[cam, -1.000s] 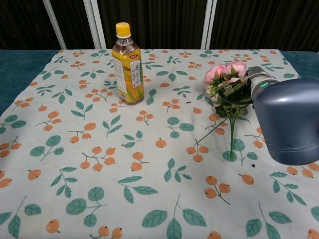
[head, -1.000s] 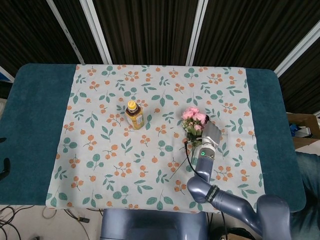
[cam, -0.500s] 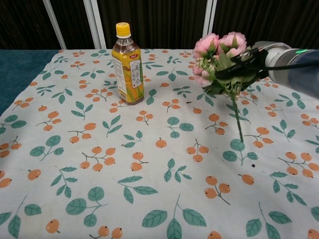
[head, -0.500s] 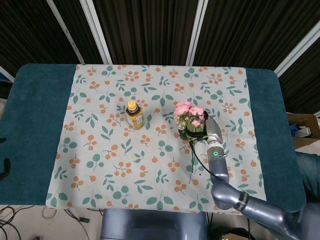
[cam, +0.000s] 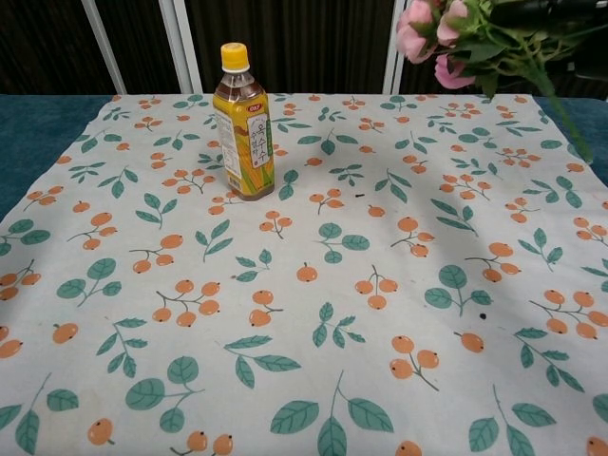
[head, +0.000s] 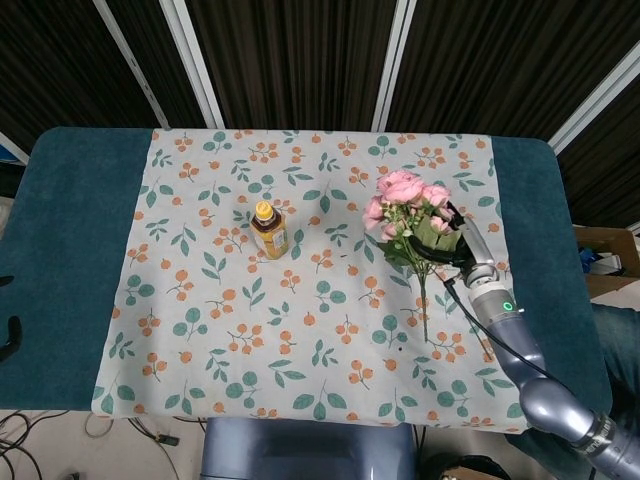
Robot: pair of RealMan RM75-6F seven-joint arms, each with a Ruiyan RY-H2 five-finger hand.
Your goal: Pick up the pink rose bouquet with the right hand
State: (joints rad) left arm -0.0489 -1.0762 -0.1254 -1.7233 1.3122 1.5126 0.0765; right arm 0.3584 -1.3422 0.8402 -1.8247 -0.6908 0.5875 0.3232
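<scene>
Bouquet (head: pixel 407 205) gripped in right hand (head: pixel 462 245), above tablecloth (head: pixel 200 330).

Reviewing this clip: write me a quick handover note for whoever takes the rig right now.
Right hand: grips the pink rose bouquet at its leafy base, blooms tilted toward the bottle.
Left hand: only fingertips in view, at the head view's left edge.
Bouquet is off the tablecloth; in the chest view it hangs high at the top edge, its shadow on the cloth below.
Done: the pickup.
Left: probably just hold steady.
</scene>
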